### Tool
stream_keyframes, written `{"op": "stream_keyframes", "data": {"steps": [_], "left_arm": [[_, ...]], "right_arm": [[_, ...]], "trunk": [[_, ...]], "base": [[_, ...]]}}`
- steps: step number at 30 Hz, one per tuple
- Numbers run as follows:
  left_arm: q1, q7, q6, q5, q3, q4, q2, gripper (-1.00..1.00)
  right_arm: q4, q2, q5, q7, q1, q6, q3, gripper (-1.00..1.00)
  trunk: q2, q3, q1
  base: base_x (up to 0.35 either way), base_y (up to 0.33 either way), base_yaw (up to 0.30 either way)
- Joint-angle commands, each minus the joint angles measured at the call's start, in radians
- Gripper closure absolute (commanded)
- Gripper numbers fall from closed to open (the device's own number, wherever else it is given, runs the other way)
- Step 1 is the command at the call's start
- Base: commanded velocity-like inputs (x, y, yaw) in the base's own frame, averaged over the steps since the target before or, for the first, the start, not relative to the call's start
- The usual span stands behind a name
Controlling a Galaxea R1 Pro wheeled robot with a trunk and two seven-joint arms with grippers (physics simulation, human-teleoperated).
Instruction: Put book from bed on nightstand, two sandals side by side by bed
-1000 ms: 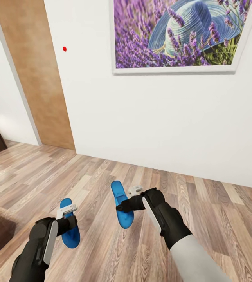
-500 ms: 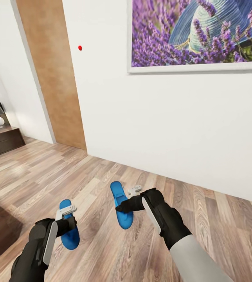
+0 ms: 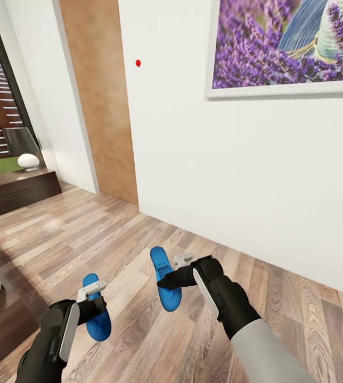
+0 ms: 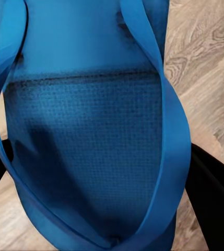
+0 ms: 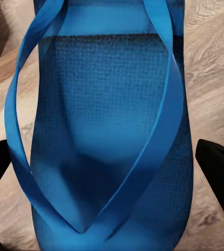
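Left tool clamps one sandal; right tool clamps the other sandal. Long axes run roughly away from robot, apparently toes nearest.

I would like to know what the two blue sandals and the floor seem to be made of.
The sandal in the left hand: likely matte foam or rubber, judging by the fine dotted texture on its footbed; its straps look smooth, perhaps plastic.
The sandal in the right hand: the same look, dotted footbed and smooth straps.
The floor: wood-look planks with visible grain and a slight sheen; wood or laminate, hard to tell.
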Motion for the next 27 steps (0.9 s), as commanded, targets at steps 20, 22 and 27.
{"op": "stream_keyframes", "data": {"steps": [20, 22, 27], "left_arm": [[-0.001, 0.005, -0.041, 0.038, 0.007, 0.067, -0.002, 1.00], [-0.001, 0.006, -0.043, 0.038, 0.007, 0.068, -0.002, 1.00], [-0.001, 0.049, -0.052, 0.039, 0.010, 0.069, -0.002, 1.00]], "right_arm": [[0.001, 0.000, -0.005, -0.001, -0.001, 0.006, 0.078, 1.00], [0.001, 0.000, -0.006, -0.001, -0.001, 0.006, 0.082, 1.00], [0.001, 0.000, -0.007, -0.001, -0.002, 0.007, 0.089, 1.00]], "trunk": [[0.000, -0.001, 0.000], [0.000, -0.001, 0.000], [0.000, -0.001, 0.000]], "base": [[0.326, -0.117, 0.283], [0.326, -0.155, 0.283], [0.326, -0.157, 0.283]]}}
